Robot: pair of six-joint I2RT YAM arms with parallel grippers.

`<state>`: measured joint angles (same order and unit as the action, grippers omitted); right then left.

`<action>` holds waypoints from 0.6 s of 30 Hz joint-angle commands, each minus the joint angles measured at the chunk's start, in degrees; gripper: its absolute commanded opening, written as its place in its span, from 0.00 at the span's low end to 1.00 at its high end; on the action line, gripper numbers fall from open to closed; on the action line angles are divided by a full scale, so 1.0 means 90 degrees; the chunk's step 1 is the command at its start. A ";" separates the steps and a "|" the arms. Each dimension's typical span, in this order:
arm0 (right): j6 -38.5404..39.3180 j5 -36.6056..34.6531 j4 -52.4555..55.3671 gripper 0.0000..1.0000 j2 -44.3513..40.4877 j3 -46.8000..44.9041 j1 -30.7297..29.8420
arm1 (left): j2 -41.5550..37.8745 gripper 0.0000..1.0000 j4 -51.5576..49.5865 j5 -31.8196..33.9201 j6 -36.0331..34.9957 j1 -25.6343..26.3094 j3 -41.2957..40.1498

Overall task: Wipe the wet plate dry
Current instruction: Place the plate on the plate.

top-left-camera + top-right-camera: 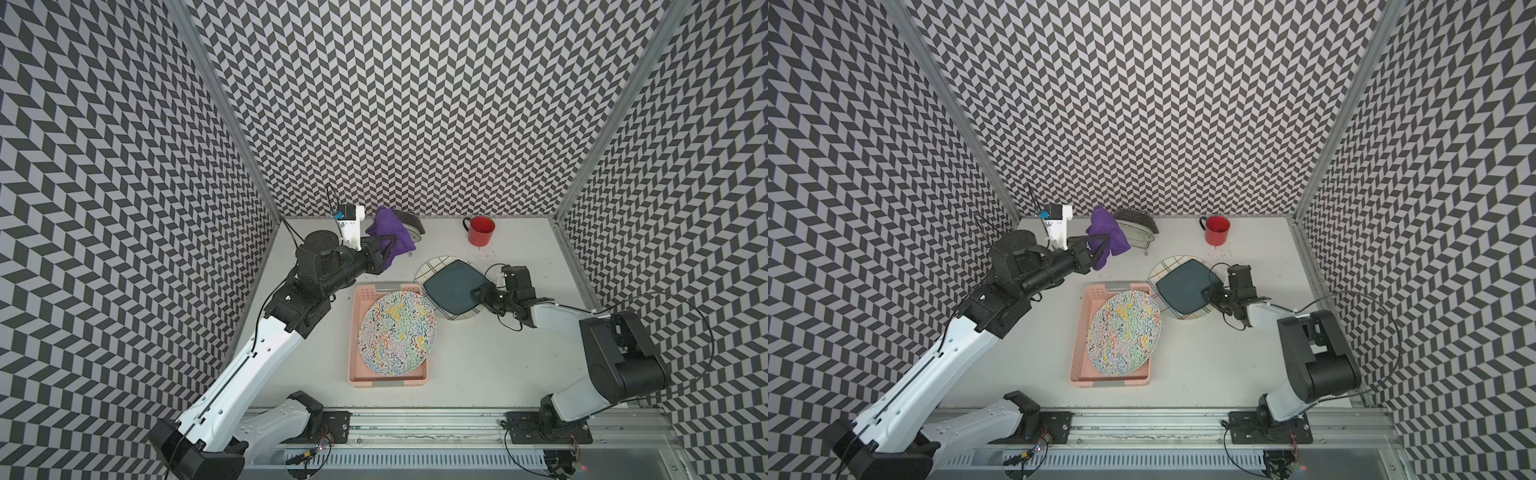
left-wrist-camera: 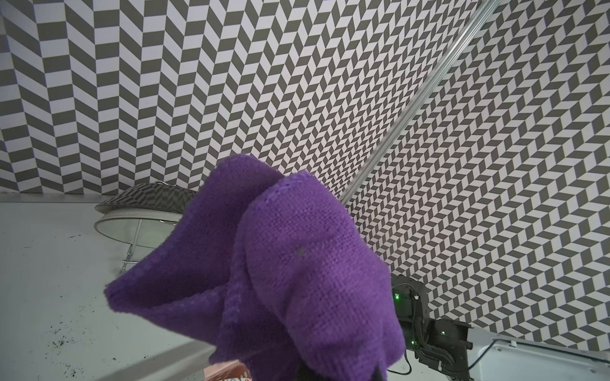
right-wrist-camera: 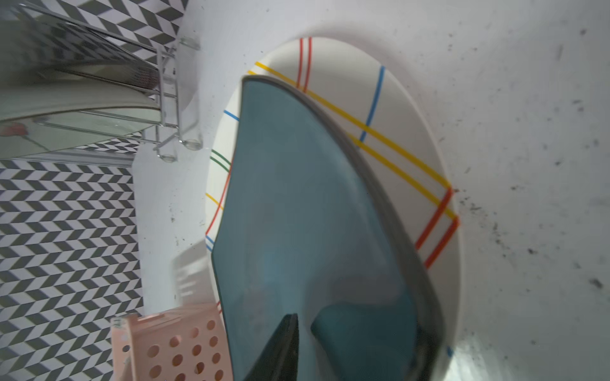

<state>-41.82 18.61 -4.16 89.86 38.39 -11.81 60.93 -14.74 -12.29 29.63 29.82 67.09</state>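
Right wrist view gives you the blue plate point(image 3: 313, 214): square, glossy, dark-rimmed, lying on a striped plate point(image 3: 396, 115). One finger point(image 3: 288, 343) of the right gripper point(image 1: 478, 293) sits over its near corner; you cannot tell whether the jaws pinch it. Ahead of that gripper stand a rack point(image 3: 165, 99) and a pink basket point(image 3: 171, 346). Your left gripper point(image 1: 388, 249) is clamped on a purple cloth point(image 1: 390, 226), just before the rack and well apart from the blue plate. The cloth blocks much of the left wrist view.
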 commanded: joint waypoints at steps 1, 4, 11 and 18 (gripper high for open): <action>0.0402 -0.0296 -0.0022 0.43 -0.0037 0.0075 -0.0017 | -0.0187 0.00 0.0016 0.0150 -0.0059 -0.0084 -0.0118; 0.0613 -0.0646 0.0471 0.57 -0.0198 0.0166 -0.0022 | -0.0265 0.00 -0.0174 0.0394 -0.0090 -0.0134 -0.0173; 0.0979 -0.1112 0.1213 0.67 -0.1299 0.0429 0.0004 | -0.0717 0.00 -0.1430 0.2092 -0.0149 -0.0253 -0.0456; 0.1313 0.0982 0.1321 0.49 -0.2302 0.0623 -0.0715 | -0.1199 0.00 -0.2639 0.3244 0.0089 -0.1084 -0.1466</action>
<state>-32.32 19.29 6.09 70.76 42.17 -13.72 51.11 -31.81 10.11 30.24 23.11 57.30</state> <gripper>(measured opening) 0.494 0.077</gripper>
